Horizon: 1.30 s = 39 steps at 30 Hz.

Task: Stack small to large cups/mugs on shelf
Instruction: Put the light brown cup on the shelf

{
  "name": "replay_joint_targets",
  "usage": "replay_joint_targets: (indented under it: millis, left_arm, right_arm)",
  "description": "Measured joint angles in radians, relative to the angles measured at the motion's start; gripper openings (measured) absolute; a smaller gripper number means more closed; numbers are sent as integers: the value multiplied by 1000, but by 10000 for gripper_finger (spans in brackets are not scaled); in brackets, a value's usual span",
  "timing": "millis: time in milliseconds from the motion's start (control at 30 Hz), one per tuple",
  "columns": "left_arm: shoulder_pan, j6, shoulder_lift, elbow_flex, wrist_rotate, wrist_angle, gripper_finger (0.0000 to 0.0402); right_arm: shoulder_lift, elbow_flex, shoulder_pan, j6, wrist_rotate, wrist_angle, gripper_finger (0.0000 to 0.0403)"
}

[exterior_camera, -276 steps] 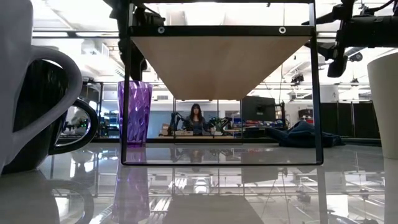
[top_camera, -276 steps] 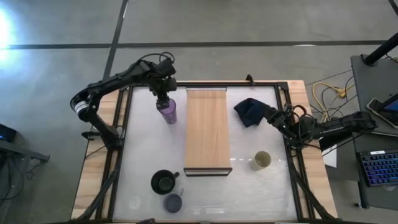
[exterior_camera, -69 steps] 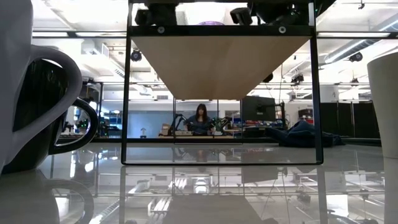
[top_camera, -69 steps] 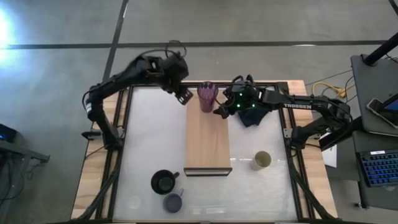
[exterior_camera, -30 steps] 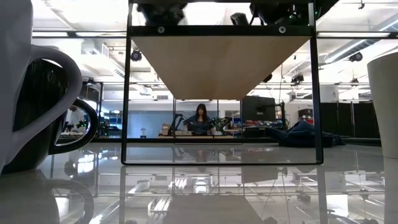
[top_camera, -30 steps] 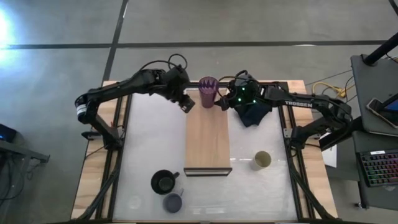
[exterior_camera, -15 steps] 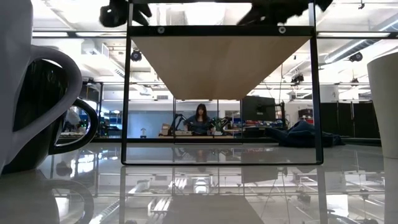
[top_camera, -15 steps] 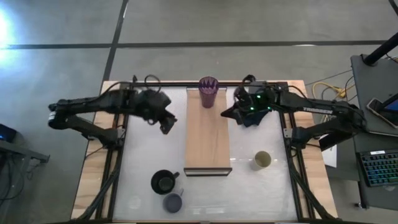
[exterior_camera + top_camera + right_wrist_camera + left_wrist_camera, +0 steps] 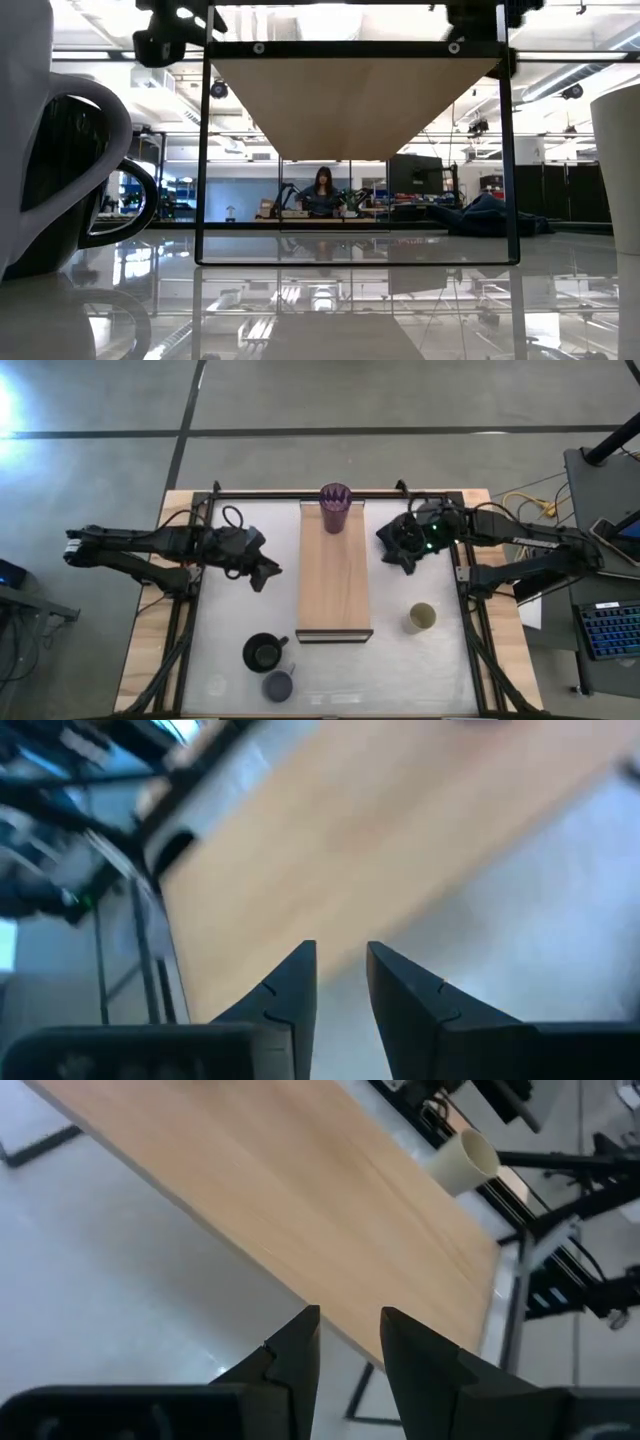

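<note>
The purple tumbler [image 9: 335, 507] stands upright on its base at the far end of the light-wood shelf [image 9: 335, 575]. The beige cup [image 9: 422, 617] stands on the table right of the shelf's near end. The black mug [image 9: 263, 652] and the lavender mug [image 9: 279, 685] stand at the near left. My left gripper [image 9: 262, 574] is partly open and empty above the table, left of the shelf. My right gripper [image 9: 400, 552] is slightly open and empty over the navy cloth, right of the shelf. The left wrist view shows the shelf [image 9: 300, 1190] and the beige cup [image 9: 465, 1160].
A dark navy cloth [image 9: 392, 537] lies at the far right of the table, under my right gripper. The shelf stands raised on a black frame [image 9: 205, 150]. The table is bare between the shelf and its left edge [image 9: 235, 610].
My left gripper has drawn back from beside the tumbler toward the table's left and near side. My right gripper has drawn back from the tumbler toward the right edge, over the cloth. The tumbler stays upright at the shelf's far end.
</note>
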Motion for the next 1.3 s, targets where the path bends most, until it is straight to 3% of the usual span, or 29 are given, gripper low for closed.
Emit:
replay_joint_targets:
  millis: [233,467,600,733,867,1300]
  left_arm:
    - [-30,51,-1,0,39,1,93]
    - [-30,125,-1,0,96,-19,93]
    - [-30,173,-1,0,114,-58,93]
    - [-30,218,-1,0,115,-92,93]
    - [-30,223,-1,0,116,-118,93]
    - [-30,246,-1,0,116,-131,93]
  right_arm:
    - [-74,-1,181,202,28,-165,90]
    - [-71,0,495,614,325,-360,91]
    - [-43,-1,617,875,437,-518,91]
    - [-8,-1,684,1052,430,-619,91]
    - [25,-1,715,1132,375,-611,91]
    - [162,-1,721,1130,312,-592,91]
